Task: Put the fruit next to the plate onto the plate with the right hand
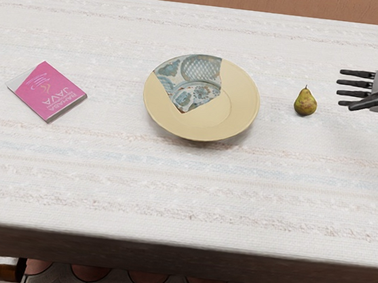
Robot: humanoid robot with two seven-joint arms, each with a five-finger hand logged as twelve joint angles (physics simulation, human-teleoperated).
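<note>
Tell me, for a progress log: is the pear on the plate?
No, the pear stands on the table, apart from the plate.

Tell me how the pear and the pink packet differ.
The pear is green-yellow and rounded; the pink packet is flat and rectangular. The pear stands upright to the right of the plate; the pink packet lies askew to its left. Both rest on the table, apart from the plate.

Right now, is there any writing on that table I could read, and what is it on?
"JAVA": white letters on the pink packet, upside down from this view.
Smaller line beside it on the packet: too small to read.
The plate and the pear: no writing seen.
</note>
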